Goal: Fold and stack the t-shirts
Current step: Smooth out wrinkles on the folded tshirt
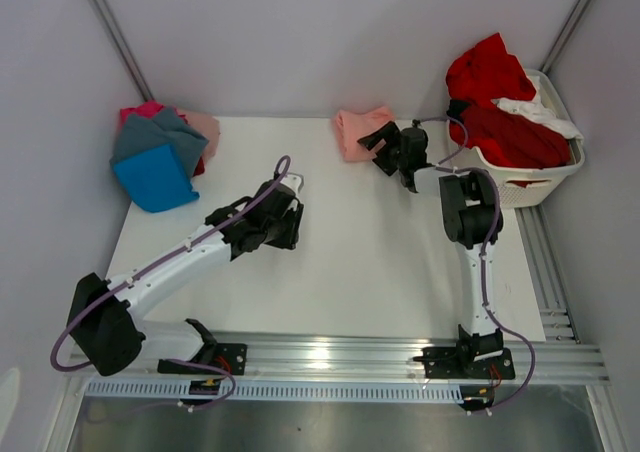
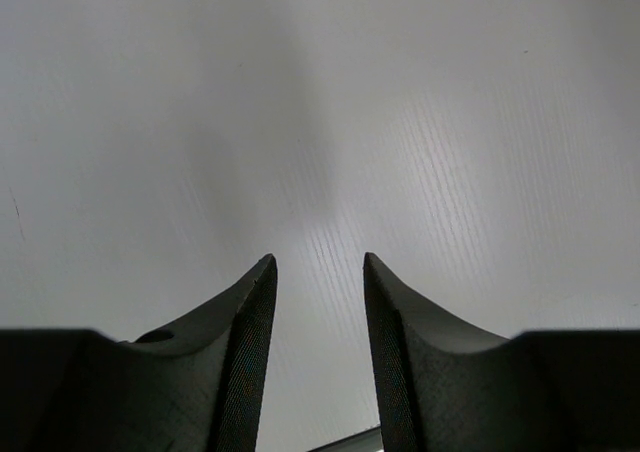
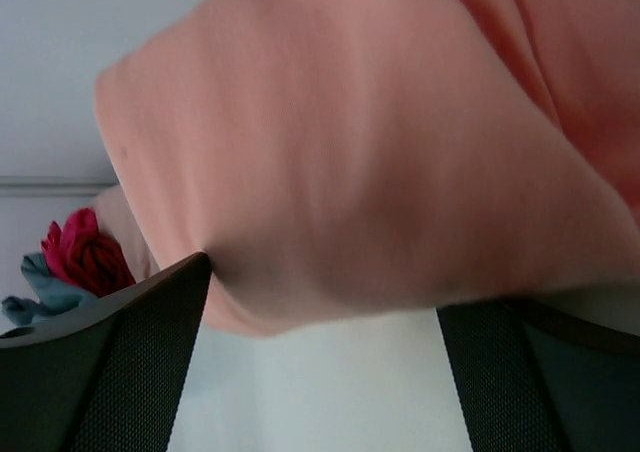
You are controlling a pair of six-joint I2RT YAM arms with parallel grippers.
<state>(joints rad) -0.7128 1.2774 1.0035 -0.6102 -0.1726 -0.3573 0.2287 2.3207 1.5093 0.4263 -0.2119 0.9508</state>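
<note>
Laundry basket (image 1: pixel 535 184), white slatted plastic, upper right of the top view: holds red t-shirts (image 1: pixel 497 122) heaped above the rim, with a white t-shirt (image 1: pixel 538 112) draped over them.

Salmon-pink t-shirt (image 1: pixel 358 130): folded, on the table (image 1: pixel 380 262) at upper centre, left of the basket.

Right gripper (image 1: pixel 380 148): fingers spread wide against the shirt's near edge; one fingertip (image 3: pixel 195 272) touches the cloth, no pinch seen.

Left gripper (image 2: pixel 320 272): fingers partly apart, nothing between them, over bare table at centre left.

Upper left: a pile with the bright blue t-shirt (image 1: pixel 155 179) in front, then the grey t-shirt (image 1: pixel 160 137), the magenta t-shirt (image 1: pixel 140 110) and the pale pink t-shirt (image 1: pixel 204 124).
</note>
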